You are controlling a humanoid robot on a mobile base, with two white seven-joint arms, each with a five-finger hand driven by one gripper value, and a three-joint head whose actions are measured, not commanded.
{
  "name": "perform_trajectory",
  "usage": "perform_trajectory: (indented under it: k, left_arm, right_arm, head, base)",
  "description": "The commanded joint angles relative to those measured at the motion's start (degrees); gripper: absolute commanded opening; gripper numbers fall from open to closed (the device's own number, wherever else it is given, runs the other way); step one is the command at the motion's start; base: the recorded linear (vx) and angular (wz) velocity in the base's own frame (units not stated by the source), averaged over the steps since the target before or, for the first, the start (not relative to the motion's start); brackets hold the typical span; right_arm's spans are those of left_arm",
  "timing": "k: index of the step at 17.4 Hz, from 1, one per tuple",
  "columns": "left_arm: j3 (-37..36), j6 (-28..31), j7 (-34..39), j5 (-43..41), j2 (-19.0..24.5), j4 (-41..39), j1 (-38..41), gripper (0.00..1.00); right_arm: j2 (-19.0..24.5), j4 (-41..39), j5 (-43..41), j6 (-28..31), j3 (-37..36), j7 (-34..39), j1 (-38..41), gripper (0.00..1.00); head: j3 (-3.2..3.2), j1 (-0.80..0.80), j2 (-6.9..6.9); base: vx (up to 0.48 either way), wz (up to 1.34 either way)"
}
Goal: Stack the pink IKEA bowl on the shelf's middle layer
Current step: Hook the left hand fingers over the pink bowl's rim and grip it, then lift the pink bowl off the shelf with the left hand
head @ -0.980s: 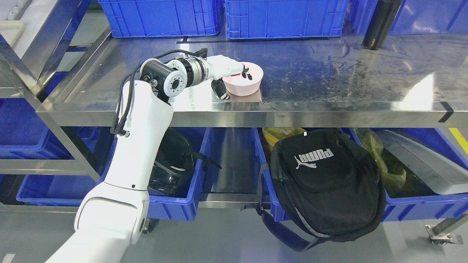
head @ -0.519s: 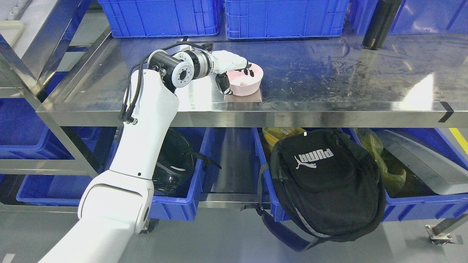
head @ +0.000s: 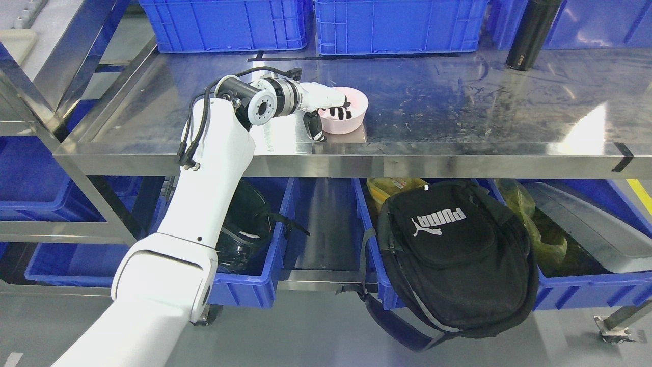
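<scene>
Gripping the pink bowl [head: 350, 113] is my left hand [head: 326, 108], its black-tipped fingers [head: 340, 110] hooking over the near rim and dipping inside while the thumb [head: 314, 126] is pressing against the outer wall from the left. I am reaching in from the lower left of the view, my white forearm rising steeply from the bottom edge, then bending sharply at the elbow so that my wrist is running nearly level, pointing right across the steel shelf [head: 458, 107]. A black cable [head: 196, 125] is looping from my wrist down along the upper arm.

I am holding the bowl near the front edge of this shiny shelf surface, left of its middle. It is about level, its opening facing up. Whether its base is touching the metal or sitting just above it I cannot tell; a dull reflection is showing directly beneath it.

Behind the bowl, blue crates [head: 397, 23] are lining the back of the same shelf, and a black bottle [head: 530, 33] is standing upright at the far right, well apart from my hand. Below the shelf, blue bins [head: 254, 285] are sitting on the lower level, and a black backpack [head: 458, 255] is hanging in front of them.

My right arm is not showing anywhere.
</scene>
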Motion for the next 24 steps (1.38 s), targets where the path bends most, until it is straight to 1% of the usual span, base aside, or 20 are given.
perform_trajectory:
  k: [1,3,4,6,8,10,15,21,24]
  left_arm:
    - [-0.2,-2.2,-0.9,0.0,0.6,3.8,0.0,0.26]
    - [0.5,-2.4,-1.0,0.0,0.6,3.5,0.0,0.19]
    - [1.0,-3.1,-1.0,0.1,0.6,3.3,0.1,0.14]
    - [4.1,-7.1,-2.3,0.0,0.6,2.9,0.1,0.0]
    - [6.9,-8.3,-2.7,0.1,0.6,1.6,0.1,0.0]
    - [9.3,-8.6,-2.8,0.5,0.6,-1.6,0.2,0.0]
    - [15.5,-12.5,-3.2,1.1,0.6,-9.6,0.6,0.0]
    - [17.3,-15.3,-3.3,1.8,0.6,-16.3,1.0,0.01]
    - [17.4,-16.3,-4.1,2.0,0.6,-21.8,3.0,0.02]
  right_arm:
    - [-1.0,-1.0,0.0,0.0,0.0,0.0,1.3,1.0]
    - [-1.0,-1.0,0.0,0.0,0.0,0.0,1.3,1.0]
    - [-1.0,-1.0,0.0,0.0,0.0,0.0,1.3,1.0]
    - [-1.0,-1.0,0.0,0.0,0.0,0.0,1.3,1.0]
    - [-1.0,-1.0,0.0,0.0,0.0,0.0,1.3,1.0]
    - [-1.0,-1.0,0.0,0.0,0.0,0.0,1.3,1.0]
    - [-1.0,-1.0,0.0,0.0,0.0,0.0,1.3,1.0]
    - [-1.0,-1.0,0.0,0.0,0.0,0.0,1.3,1.0]
    - [-1.0,-1.0,0.0,0.0,0.0,0.0,1.3,1.0]
  head:
    - [0.0,0.0,0.0]
    - [0.0,0.0,0.0]
    - [0.0,0.0,0.0]
    - [0.0,0.0,0.0]
    - [0.0,0.0,0.0]
    - [0.0,0.0,0.0]
    - [0.0,0.0,0.0]
    - [0.0,0.0,0.0]
    - [0.0,0.0,0.0]
  base:
    - [-0.002,0.03]
    - [-0.009,0.06]
    - [-0.009,0.04]
    - [-0.001,0.01]
    - [0.0,0.0]
    - [0.0,0.0]
    - [0.0,-0.01]
    - [-0.001,0.04]
    - [0.01,0.19]
